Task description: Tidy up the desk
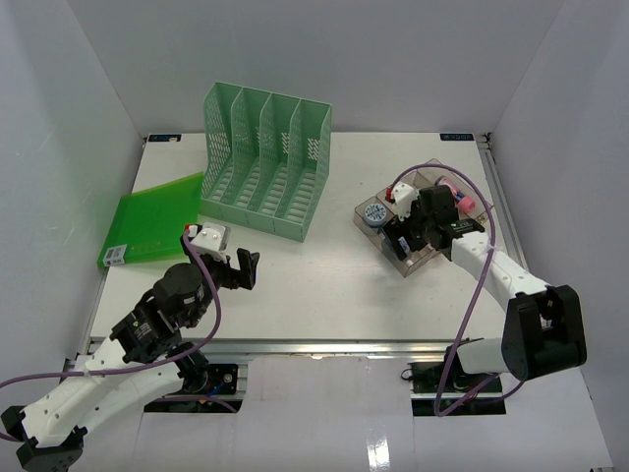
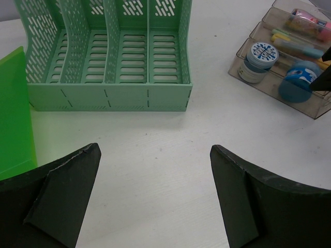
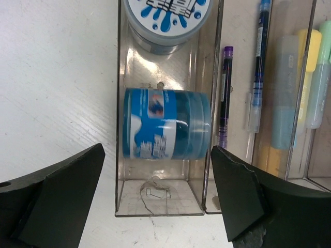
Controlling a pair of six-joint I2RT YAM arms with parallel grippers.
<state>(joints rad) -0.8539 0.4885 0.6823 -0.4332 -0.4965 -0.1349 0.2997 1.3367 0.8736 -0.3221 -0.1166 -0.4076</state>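
Cylinder (image 3: 165,124) glossy blue; desk (image 3: 51,77) flat white

Desk (image 1: 324,285), large flat white rectangular tabletop, level, matte surface, metal rail (image 1: 324,346) along its near edge, white walls (image 1: 324,59) closing left, far and right sides

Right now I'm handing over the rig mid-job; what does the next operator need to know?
Left gripper: jaws open, empty, over bare desk before the green file rack.
Right gripper: jaws open over the blue jar, which lies on its side in the clear tray.
Done: white-lidded jar and pens sit in the tray.
Left: green folder lies flat beside the empty rack; probably file it.
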